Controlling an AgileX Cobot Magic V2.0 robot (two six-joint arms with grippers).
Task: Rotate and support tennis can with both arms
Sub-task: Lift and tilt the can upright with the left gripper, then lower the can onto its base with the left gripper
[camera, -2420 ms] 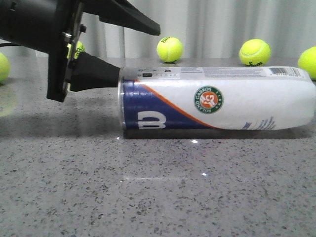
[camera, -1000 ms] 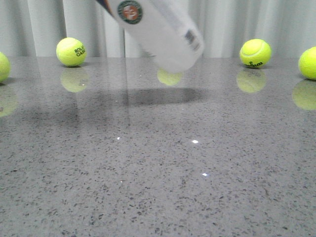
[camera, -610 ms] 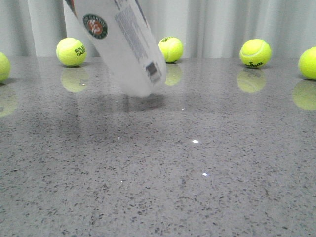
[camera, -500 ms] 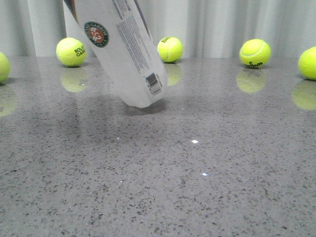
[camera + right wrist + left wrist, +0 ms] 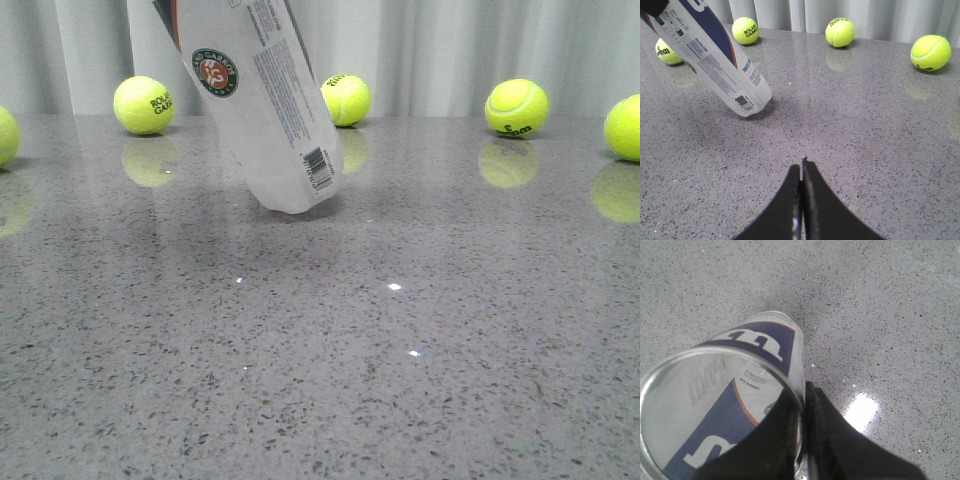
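Observation:
The tennis can (image 5: 262,100) is tilted, its closed bottom end on the table and its top leaning up to the left out of the front view. In the left wrist view its open metal rim (image 5: 715,405) faces the camera. My left gripper (image 5: 803,392) is shut on the rim wall, one finger inside the can and one outside. The can also shows in the right wrist view (image 5: 715,60), leaning. My right gripper (image 5: 802,167) is shut and empty, over bare table some way short of the can's bottom end.
Yellow-green tennis balls lie along the back of the table: (image 5: 144,104), (image 5: 345,99), (image 5: 516,107), (image 5: 626,127) and one at the left edge (image 5: 5,135). A pale curtain hangs behind. The grey speckled tabletop (image 5: 400,350) is glossy.
The can went from lying flat to lifted by its rim. Over the last second its bottom end came down and left onto the table, and the can has grown steeper.

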